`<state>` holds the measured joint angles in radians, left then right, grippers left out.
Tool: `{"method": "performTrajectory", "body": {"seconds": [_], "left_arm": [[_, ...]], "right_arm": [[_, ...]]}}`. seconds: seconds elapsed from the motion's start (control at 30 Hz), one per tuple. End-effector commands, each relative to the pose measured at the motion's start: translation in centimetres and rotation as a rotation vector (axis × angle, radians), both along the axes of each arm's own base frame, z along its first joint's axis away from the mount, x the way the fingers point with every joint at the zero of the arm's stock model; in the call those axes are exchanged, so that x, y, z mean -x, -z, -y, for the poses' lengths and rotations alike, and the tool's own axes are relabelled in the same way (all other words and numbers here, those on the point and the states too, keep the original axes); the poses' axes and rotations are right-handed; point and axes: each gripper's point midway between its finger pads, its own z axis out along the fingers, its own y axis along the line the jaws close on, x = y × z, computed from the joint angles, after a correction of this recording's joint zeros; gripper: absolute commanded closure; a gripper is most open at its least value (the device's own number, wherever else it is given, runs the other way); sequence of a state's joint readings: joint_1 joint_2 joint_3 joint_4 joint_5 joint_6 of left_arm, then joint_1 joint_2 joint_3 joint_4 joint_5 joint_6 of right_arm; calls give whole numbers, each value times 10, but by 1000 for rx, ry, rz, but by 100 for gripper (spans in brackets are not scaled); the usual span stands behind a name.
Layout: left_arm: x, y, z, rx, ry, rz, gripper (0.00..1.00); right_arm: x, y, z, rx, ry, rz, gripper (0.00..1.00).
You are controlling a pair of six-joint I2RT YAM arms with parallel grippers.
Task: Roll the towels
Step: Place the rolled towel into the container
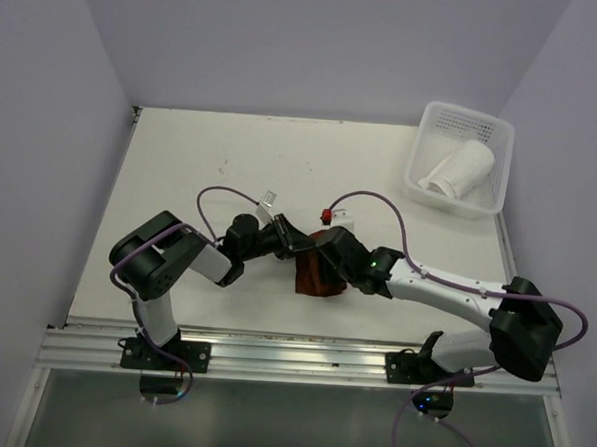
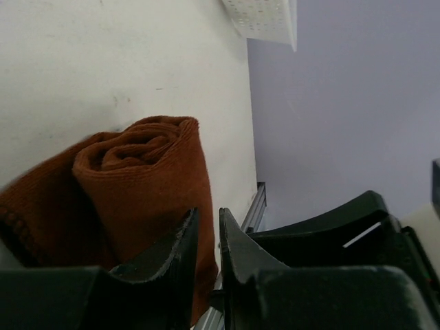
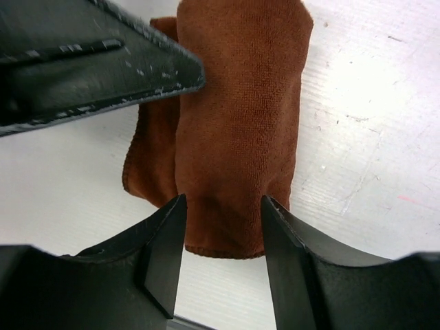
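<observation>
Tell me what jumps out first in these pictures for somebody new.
A rolled rust-brown towel lies front and middle on the table, with the left tool and right tool meeting at it from either side. At the far right corner, a rolled white towel lies in a white basket.

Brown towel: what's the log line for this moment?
brown towel: rolled | right gripper: open, astride roll | left gripper: narrow gap, empty | white towel: rolled, in basket
</observation>
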<state>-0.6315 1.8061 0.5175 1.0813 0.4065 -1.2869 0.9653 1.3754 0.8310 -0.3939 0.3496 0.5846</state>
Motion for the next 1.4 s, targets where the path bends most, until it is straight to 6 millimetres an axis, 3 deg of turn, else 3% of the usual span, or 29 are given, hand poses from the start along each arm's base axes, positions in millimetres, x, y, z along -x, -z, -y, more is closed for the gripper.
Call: {"method": "performTrajectory", "body": {"seconds": [0.0,0.17,0.33,0.5,0.67,0.83,0.87,1.17,1.33,1.37], "left_arm": [[4,16,-8,-88,0,27,78],[5,36,-11,-146,6,7,79],[10,49,-14,-188,18,-11,80],[12,55,-22,-237,4,-18,82],[14,58,-31,-273,-10,-13,84],[18,64,-34,-283,-8,-24,90],[20,68,-35,-288,-7,-30,92],[26,77,-39,-290,-4,-50,95],[28,75,-39,-278,2,-46,95],[28,71,-38,-274,2,-36,95]], "right_arm": [[-3,-22,-1,-108,33,27,49],[-9,-25,7,-204,66,2,46],[-10,-14,18,-270,112,-31,45],[-17,-12,12,-466,119,-76,41],[-28,-23,2,-634,119,-65,33],[-29,-14,-4,-686,117,-97,30],[-28,-4,-5,-680,122,-117,30],[-23,28,-17,-715,107,-199,32],[-22,31,-1,-602,122,-176,44],[-30,25,3,-570,140,-141,48]]}}
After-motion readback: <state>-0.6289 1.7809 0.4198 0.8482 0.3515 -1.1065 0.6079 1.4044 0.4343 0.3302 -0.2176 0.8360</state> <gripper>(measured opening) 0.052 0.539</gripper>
